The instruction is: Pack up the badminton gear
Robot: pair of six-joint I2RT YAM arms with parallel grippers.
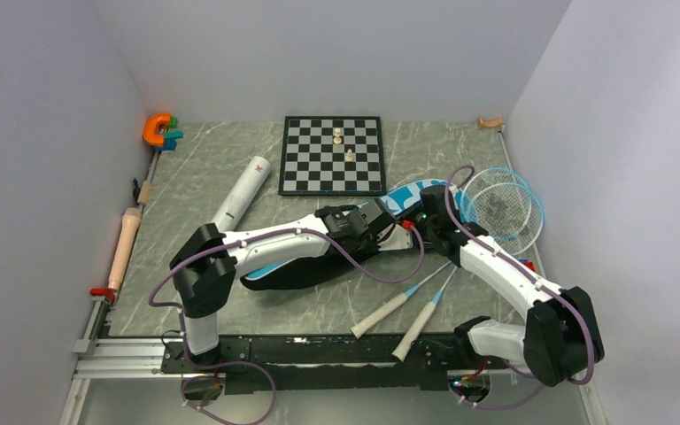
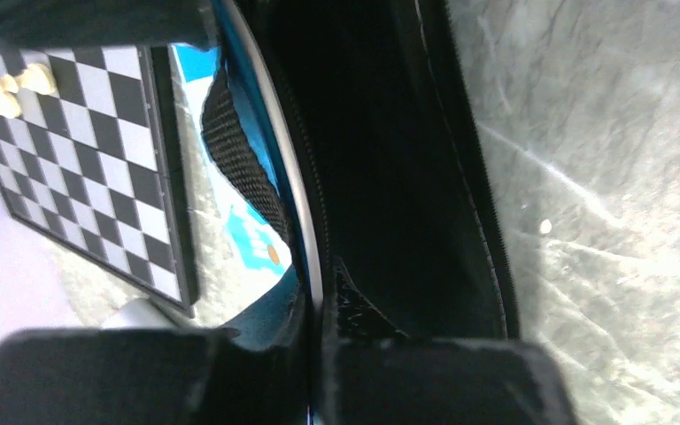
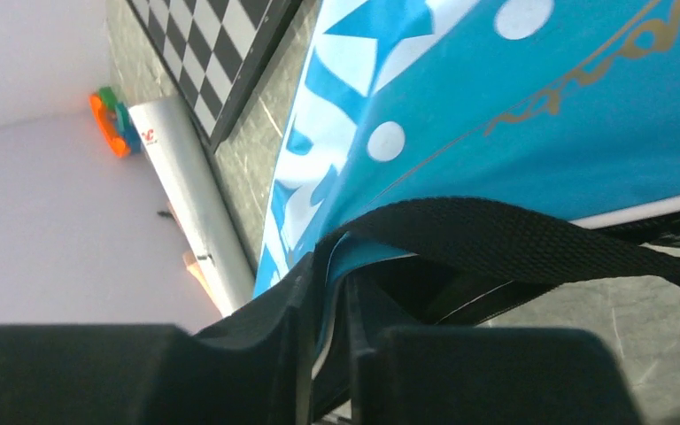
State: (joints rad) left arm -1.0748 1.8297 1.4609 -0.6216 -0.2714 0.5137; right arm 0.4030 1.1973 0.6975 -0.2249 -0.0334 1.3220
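The blue "SPORT" bag (image 1: pixel 407 193) lies mid-table with its black inside (image 1: pixel 292 270) turned up toward the left arm. My left gripper (image 1: pixel 379 232) is shut on the bag's piped rim (image 2: pixel 312 266), beside the dark opening (image 2: pixel 390 177). Facing it from the right, my right gripper (image 1: pixel 418 232) is shut on a blue edge of the bag (image 3: pixel 531 115), just under the black strap (image 3: pixel 513 243). Two light-blue rackets (image 1: pixel 500 208) lie at the right, their white handles (image 1: pixel 390 314) pointing at the near edge. The white tube (image 1: pixel 241 195) lies left of the bag.
A chessboard (image 1: pixel 334 155) with two pale pieces sits at the back, close to the bag's top. A wooden rolling pin (image 1: pixel 124 248) lies along the left rail. An orange and green toy (image 1: pixel 161 131) is in the back left corner. Walls close in on three sides.
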